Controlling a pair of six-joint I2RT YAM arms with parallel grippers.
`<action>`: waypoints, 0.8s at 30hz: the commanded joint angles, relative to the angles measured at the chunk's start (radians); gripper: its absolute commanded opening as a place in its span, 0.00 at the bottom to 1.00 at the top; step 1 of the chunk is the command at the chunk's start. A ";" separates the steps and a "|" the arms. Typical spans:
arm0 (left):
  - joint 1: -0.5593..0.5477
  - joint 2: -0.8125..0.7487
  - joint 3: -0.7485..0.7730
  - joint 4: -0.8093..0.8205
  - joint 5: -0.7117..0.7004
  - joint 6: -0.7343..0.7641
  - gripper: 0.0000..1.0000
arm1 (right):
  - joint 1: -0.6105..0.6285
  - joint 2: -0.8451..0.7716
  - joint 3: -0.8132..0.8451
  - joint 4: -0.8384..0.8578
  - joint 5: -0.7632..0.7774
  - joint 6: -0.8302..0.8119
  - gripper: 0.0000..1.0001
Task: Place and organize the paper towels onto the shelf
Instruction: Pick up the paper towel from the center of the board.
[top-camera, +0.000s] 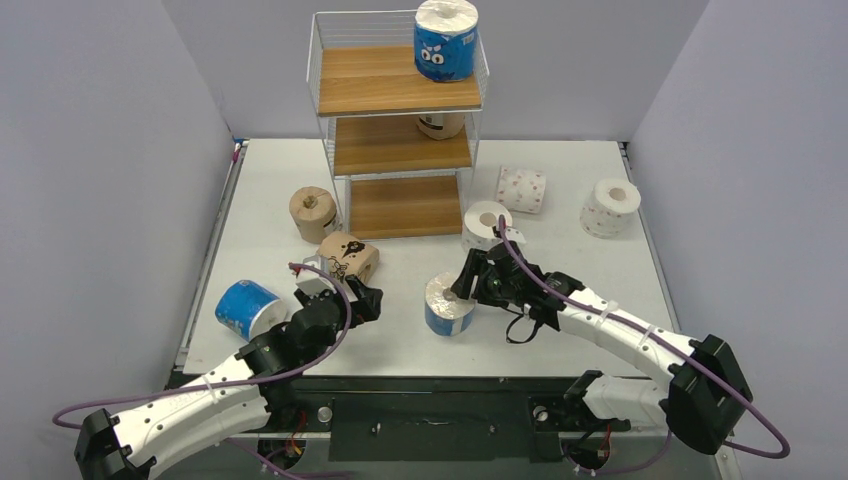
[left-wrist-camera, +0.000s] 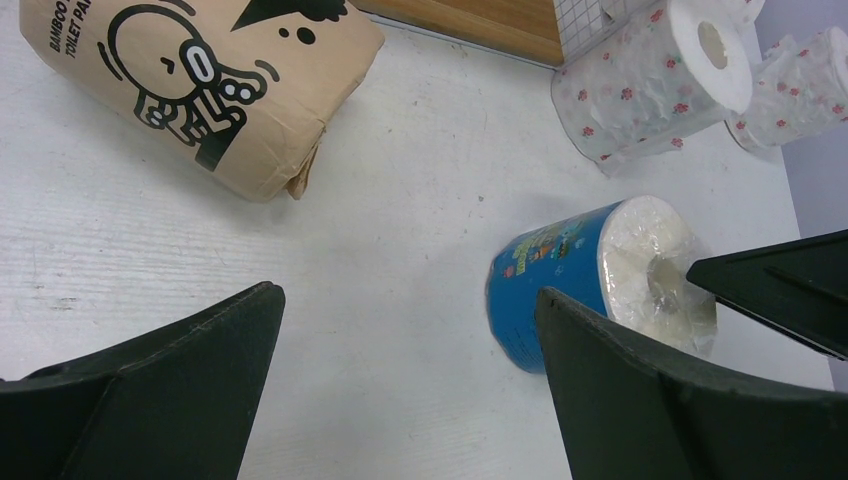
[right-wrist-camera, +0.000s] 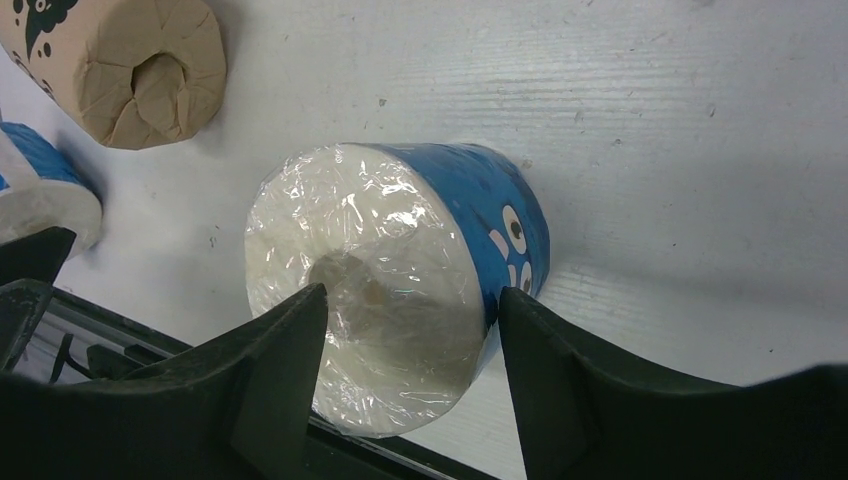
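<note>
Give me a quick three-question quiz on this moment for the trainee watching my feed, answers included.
1. True or false: a blue roll stands on the top board of the shelf.
2. The right end effector is lined up over which roll?
A. a tan one lying on its side
B. the upright blue-wrapped roll in front of the shelf
C. a white flowered one
3. One word, open or shut: the left end effector is ____.

Key: 1 true. 2 B. 3 open, with nothing between its fingers.
</note>
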 joint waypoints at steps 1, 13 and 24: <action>0.002 0.000 0.029 0.049 0.006 0.004 0.96 | -0.007 0.018 -0.003 0.001 0.023 -0.014 0.59; 0.002 0.012 0.033 0.057 0.010 0.008 0.96 | 0.003 0.083 0.007 -0.044 0.056 -0.062 0.56; 0.002 -0.001 0.033 0.048 0.010 0.011 0.96 | 0.034 0.127 0.036 -0.034 0.063 -0.060 0.41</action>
